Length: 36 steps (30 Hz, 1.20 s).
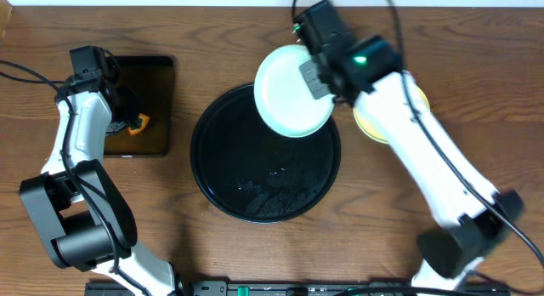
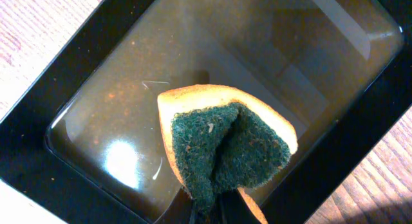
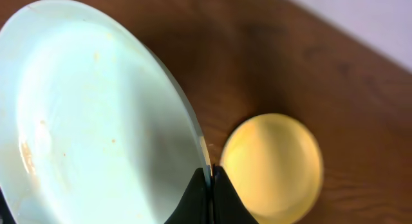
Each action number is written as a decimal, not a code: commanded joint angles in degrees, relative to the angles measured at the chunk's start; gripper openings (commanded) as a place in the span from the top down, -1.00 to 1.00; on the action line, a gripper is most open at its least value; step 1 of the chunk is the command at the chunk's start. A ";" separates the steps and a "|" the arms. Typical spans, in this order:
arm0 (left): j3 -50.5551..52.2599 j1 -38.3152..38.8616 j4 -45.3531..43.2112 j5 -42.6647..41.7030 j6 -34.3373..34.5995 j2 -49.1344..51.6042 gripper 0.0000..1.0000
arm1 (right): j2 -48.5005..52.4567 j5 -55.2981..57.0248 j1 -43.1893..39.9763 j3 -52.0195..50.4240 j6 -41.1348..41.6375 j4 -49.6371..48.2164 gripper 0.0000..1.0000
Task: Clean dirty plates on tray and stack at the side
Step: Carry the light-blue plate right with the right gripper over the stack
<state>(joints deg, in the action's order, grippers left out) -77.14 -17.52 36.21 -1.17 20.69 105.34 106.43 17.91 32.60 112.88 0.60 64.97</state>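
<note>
My right gripper (image 1: 316, 75) is shut on the rim of a pale mint-blue plate (image 1: 293, 90) and holds it above the far right edge of the round black tray (image 1: 223, 168). In the right wrist view the plate (image 3: 84, 114) fills the left side, with a faint orange smear near its left edge, and my jaws (image 3: 210, 179) pinch its rim. A pale yellow bowl (image 1: 367, 122) lies on the table right of the tray, partly under my right arm; it also shows in the right wrist view (image 3: 273, 166). My left gripper (image 2: 222, 211) is shut on a folded green and orange sponge (image 2: 225, 150) over the rectangular tray.
A smaller rectangular black tray (image 1: 157, 92) holding brownish liquid (image 2: 129, 108) stands at the left. The round tray's surface looks wet with droplets (image 1: 272, 181). The table is brown wood.
</note>
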 commanded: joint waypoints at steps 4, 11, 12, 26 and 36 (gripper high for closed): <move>0.39 -0.31 0.35 0.31 -0.96 -0.46 0.85 | -3.06 20.70 8.04 1.09 -8.87 0.92 0.98; 0.39 -0.33 0.35 0.31 -0.96 -0.46 0.85 | 0.13 41.62 19.08 1.05 -15.15 0.42 0.98; 0.39 -0.33 0.37 0.31 -0.96 -0.46 0.85 | 0.59 43.19 20.15 1.05 -16.59 0.42 0.98; 0.39 -0.31 0.35 0.31 -0.96 -0.46 0.84 | 2.84 54.75 26.75 1.03 -30.53 -9.03 0.98; 0.44 -0.31 0.39 0.31 -0.96 -0.42 0.85 | 2.86 56.24 27.04 1.03 -28.28 -9.03 0.98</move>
<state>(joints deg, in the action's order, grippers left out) -77.14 -17.52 36.25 -1.17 20.69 105.34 109.36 71.66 58.85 113.54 -29.26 56.03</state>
